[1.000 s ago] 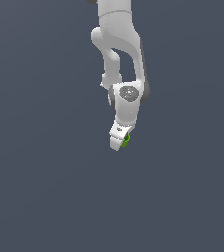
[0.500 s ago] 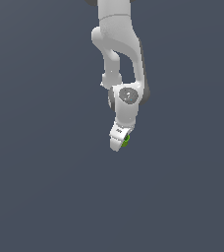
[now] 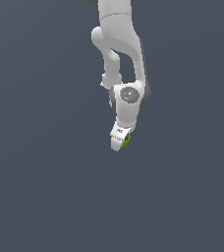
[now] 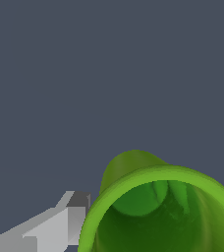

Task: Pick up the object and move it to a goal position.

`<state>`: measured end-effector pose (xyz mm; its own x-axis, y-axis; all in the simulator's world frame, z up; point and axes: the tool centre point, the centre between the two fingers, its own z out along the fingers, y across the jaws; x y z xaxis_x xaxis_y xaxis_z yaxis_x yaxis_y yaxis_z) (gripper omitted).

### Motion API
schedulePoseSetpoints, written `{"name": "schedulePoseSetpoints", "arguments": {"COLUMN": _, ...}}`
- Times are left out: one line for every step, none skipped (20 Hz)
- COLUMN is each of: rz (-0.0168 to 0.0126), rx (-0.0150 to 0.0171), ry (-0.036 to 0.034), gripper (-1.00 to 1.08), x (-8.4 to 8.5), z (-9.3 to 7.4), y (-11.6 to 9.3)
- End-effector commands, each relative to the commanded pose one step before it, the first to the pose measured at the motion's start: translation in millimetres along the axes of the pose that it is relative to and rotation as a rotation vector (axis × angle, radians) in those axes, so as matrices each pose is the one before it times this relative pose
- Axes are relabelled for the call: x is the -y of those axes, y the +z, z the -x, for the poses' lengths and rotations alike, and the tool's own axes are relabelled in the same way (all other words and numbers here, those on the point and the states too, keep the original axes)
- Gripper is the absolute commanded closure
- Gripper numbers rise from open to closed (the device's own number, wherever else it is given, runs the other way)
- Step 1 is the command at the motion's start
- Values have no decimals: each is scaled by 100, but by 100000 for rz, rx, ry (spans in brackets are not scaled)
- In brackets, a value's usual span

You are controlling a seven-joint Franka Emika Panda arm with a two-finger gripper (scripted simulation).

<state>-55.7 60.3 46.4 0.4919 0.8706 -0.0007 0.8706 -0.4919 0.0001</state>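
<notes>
Across the last second the arm (image 3: 118,54) shows no visible change of pose. The gripper (image 3: 120,141) remains closed on the green cup (image 4: 158,211), held at its tip. Judgement: grasp done; transport to the goal either pending or finished.

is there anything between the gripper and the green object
No. The green object sits right against a gripper finger; the wrist view shows no gap.
</notes>
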Motion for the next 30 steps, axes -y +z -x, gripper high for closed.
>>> {"name": "schedulePoseSetpoints", "arguments": {"rz": 177, "rx": -124, "ry": -86, "gripper": 108, "x": 89, "z": -637, "y": -626}}
{"name": "schedulePoseSetpoints", "arguments": {"rz": 0, "rx": 0, "ry": 0, "gripper": 108, "x": 74, "z": -342, "y": -328}}
{"name": "schedulePoseSetpoints", "arguments": {"rz": 0, "rx": 0, "ry": 0, "gripper": 108, "x": 85, "z": -392, "y": -376}}
{"name": "schedulePoseSetpoints", "arguments": {"rz": -54, "rx": -10, "ry": -42, "gripper": 108, "x": 106, "z": -460, "y": -402}}
{"name": "schedulePoseSetpoints", "arguments": {"rz": 0, "rx": 0, "ry": 0, "gripper": 108, "x": 104, "z": -491, "y": -470}}
{"name": "schedulePoseSetpoints", "arguments": {"rz": 0, "rx": 0, "ry": 0, "gripper": 108, "x": 113, "z": -539, "y": -515}}
{"name": "schedulePoseSetpoints", "arguments": {"rz": 0, "rx": 0, "ry": 0, "gripper": 108, "x": 122, "z": -586, "y": -559}}
{"name": "schedulePoseSetpoints", "arguments": {"rz": 0, "rx": 0, "ry": 0, "gripper": 108, "x": 130, "z": -632, "y": -602}}
{"name": "schedulePoseSetpoints", "arguments": {"rz": -59, "rx": -18, "ry": -31, "gripper": 108, "x": 143, "z": -686, "y": -620}}
{"name": "schedulePoseSetpoints", "arguments": {"rz": 0, "rx": 0, "ry": 0, "gripper": 108, "x": 141, "z": -707, "y": -671}}
{"name": "schedulePoseSetpoints", "arguments": {"rz": 0, "rx": 0, "ry": 0, "gripper": 108, "x": 144, "z": -735, "y": -696}}
{"name": "schedulePoseSetpoints", "arguments": {"rz": 0, "rx": 0, "ry": 0, "gripper": 108, "x": 146, "z": -758, "y": -716}}
{"name": "schedulePoseSetpoints", "arguments": {"rz": -64, "rx": -18, "ry": -17, "gripper": 108, "x": 146, "z": -783, "y": -710}}
{"name": "schedulePoseSetpoints", "arguments": {"rz": 0, "rx": 0, "ry": 0, "gripper": 108, "x": 145, "z": -793, "y": -744}}
{"name": "schedulePoseSetpoints", "arguments": {"rz": 0, "rx": 0, "ry": 0, "gripper": 108, "x": 143, "z": -805, "y": -752}}
{"name": "schedulePoseSetpoints", "arguments": {"rz": 0, "rx": 0, "ry": 0, "gripper": 108, "x": 139, "z": -814, "y": -757}}
{"name": "schedulePoseSetpoints", "arguments": {"rz": 0, "rx": 0, "ry": 0, "gripper": 108, "x": 131, "z": -801, "y": -740}}
{"name": "schedulePoseSetpoints", "arguments": {"rz": -46, "rx": 2, "ry": 17, "gripper": 108, "x": 104, "z": -743, "y": -669}}
{"name": "schedulePoseSetpoints", "arguments": {"rz": 0, "rx": 0, "ry": 0, "gripper": 108, "x": 106, "z": -698, "y": -640}}
{"name": "schedulePoseSetpoints", "arguments": {"rz": 0, "rx": 0, "ry": 0, "gripper": 108, "x": 96, "z": -648, "y": -591}}
{"name": "schedulePoseSetpoints", "arguments": {"rz": 0, "rx": 0, "ry": 0, "gripper": 108, "x": 84, "z": -599, "y": -543}}
{"name": "schedulePoseSetpoints", "arguments": {"rz": 0, "rx": 0, "ry": 0, "gripper": 108, "x": 71, "z": -551, "y": -495}}
{"name": "schedulePoseSetpoints", "arguments": {"rz": 0, "rx": 0, "ry": 0, "gripper": 108, "x": 58, "z": -503, "y": -447}}
{"name": "schedulePoseSetpoints", "arguments": {"rz": -2, "rx": 33, "ry": 36, "gripper": 108, "x": 29, "z": -446, "y": -384}}
{"name": "schedulePoseSetpoints", "arguments": {"rz": 0, "rx": 0, "ry": 0, "gripper": 108, "x": 38, "z": -410, "y": -359}}
{"name": "schedulePoseSetpoints", "arguments": {"rz": 0, "rx": 0, "ry": 0, "gripper": 108, "x": 33, "z": -366, "y": -319}}
{"name": "schedulePoseSetpoints", "arguments": {"rz": 0, "rx": 0, "ry": 0, "gripper": 108, "x": 28, "z": -325, "y": -282}}
{"name": "schedulePoseSetpoints", "arguments": {"rz": 0, "rx": 0, "ry": 0, "gripper": 108, "x": 23, "z": -285, "y": -247}}
{"name": "schedulePoseSetpoints", "arguments": {"rz": 19, "rx": 40, "ry": 20, "gripper": 108, "x": 13, "z": -245, "y": -200}}
{"name": "schedulePoseSetpoints", "arguments": {"rz": 0, "rx": 0, "ry": 0, "gripper": 108, "x": 14, "z": -207, "y": -178}}
